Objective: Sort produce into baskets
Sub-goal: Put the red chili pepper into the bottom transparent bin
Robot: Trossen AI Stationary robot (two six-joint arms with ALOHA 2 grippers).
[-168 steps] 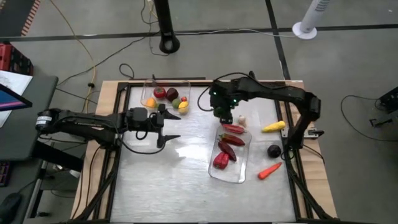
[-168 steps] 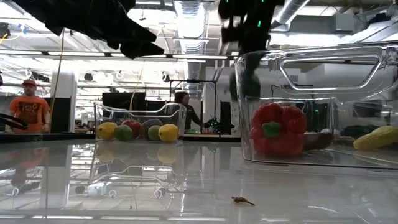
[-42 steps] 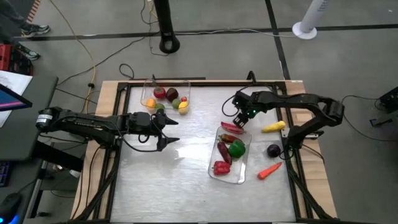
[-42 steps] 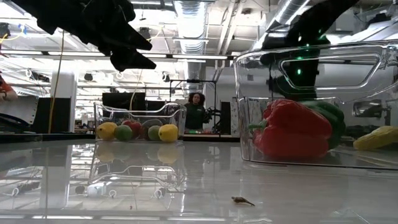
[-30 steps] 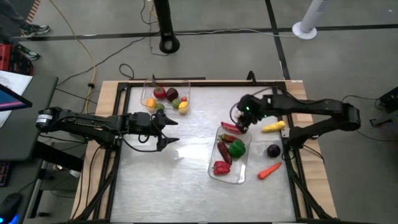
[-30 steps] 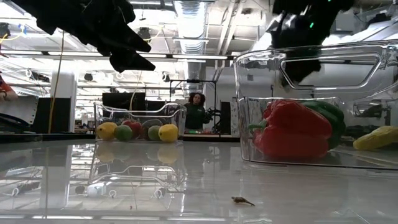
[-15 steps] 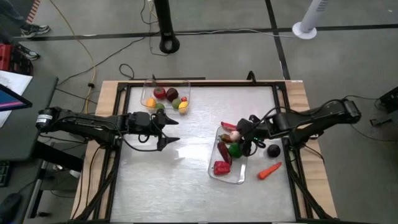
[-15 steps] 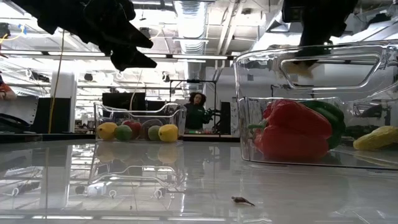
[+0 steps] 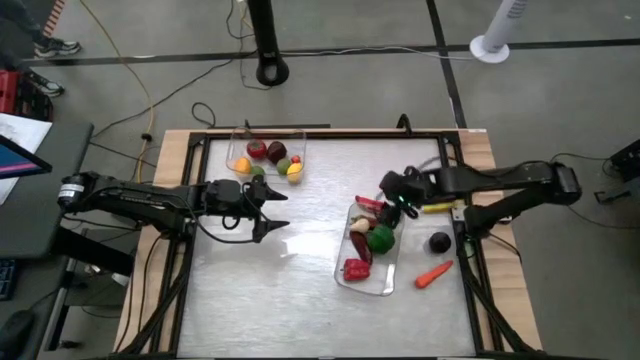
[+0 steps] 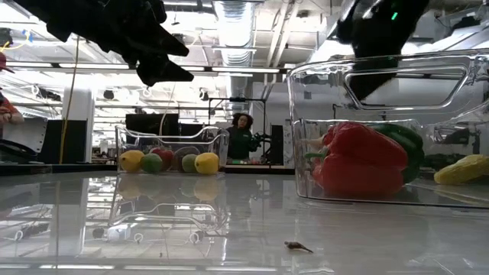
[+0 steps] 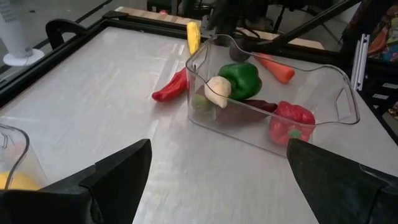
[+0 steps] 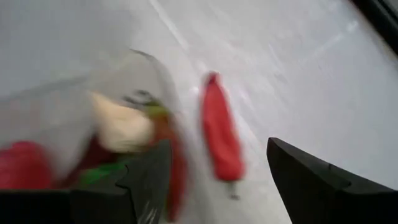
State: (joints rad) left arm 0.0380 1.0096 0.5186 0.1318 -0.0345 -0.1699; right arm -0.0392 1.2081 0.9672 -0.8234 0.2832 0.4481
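Observation:
The near clear basket (image 9: pixel 366 262) holds a red pepper (image 11: pixel 290 121), a green pepper (image 11: pixel 241 77), a dark chili and a cream piece (image 11: pixel 217 91). A red chili (image 12: pixel 220 139) lies on the table beside the basket's far end. My right gripper (image 9: pixel 397 199) is open and empty above that chili. My left gripper (image 9: pixel 283 209) is open and empty over the table's left middle. The far clear basket (image 9: pixel 240 146) holds several round fruits. A yellow piece (image 9: pixel 441 206), a black round piece (image 9: pixel 440 241) and a carrot (image 9: pixel 433 275) lie on the table to the right.
A black frame (image 9: pixel 300 134) runs round the tabletop. Bare table lies between the two baskets and along the near edge (image 9: pixel 280 310). A person (image 10: pixel 241 137) shows far off in the room beyond the table. My right arm (image 9: pixel 500 180) partly covers the yellow piece.
My right gripper has gone from the basket's far end to over the basket with the cream piece, then back toward the far edge without it. The cream piece now lies in the basket among the peppers.

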